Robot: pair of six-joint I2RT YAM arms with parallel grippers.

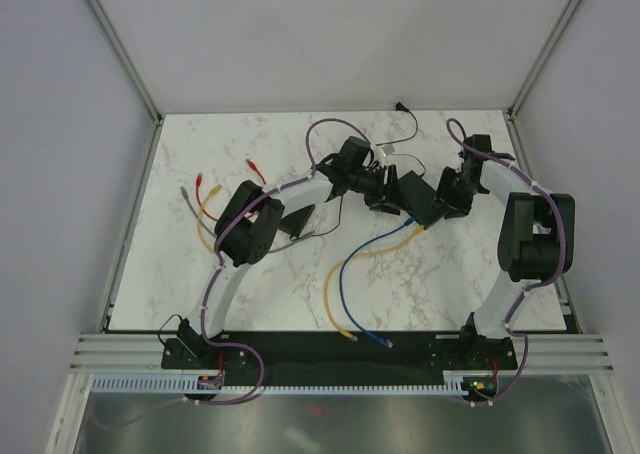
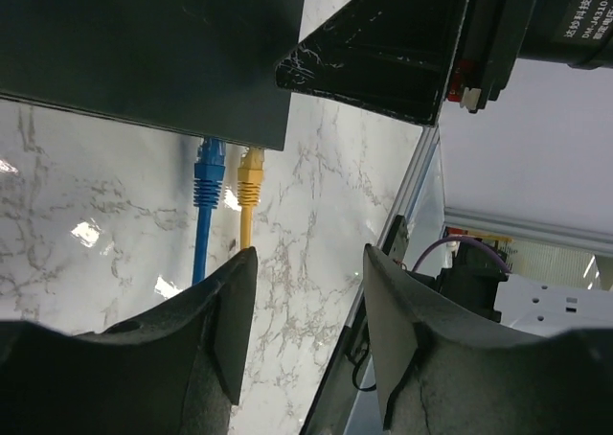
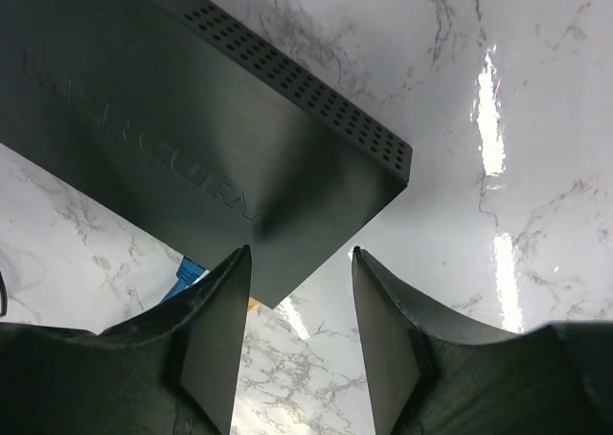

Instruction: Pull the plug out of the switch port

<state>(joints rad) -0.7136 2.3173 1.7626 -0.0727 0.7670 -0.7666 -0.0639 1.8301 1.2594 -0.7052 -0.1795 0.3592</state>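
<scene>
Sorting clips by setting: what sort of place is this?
Most likely a robotics lab test cell: a marble-patterned table walled by white panels on aluminium posts, left arm and right arm bolted at its near edge, and a black switch with a blue cable and a yellow cable plugged in.

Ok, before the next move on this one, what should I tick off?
1. Blue plug and yellow plug seated in the switch: ok, both are in.
2. Left end effector open and empty: ok.
3. Left end effector centred on a plug: not ok. Both plugs sit off to one side of its gap.
4. Right end effector open: ok.
5. Right end effector bracing the switch: cannot tell. A switch corner shows in its gap, but contact is unclear.
6. Which plug is meant: cannot tell.
</scene>
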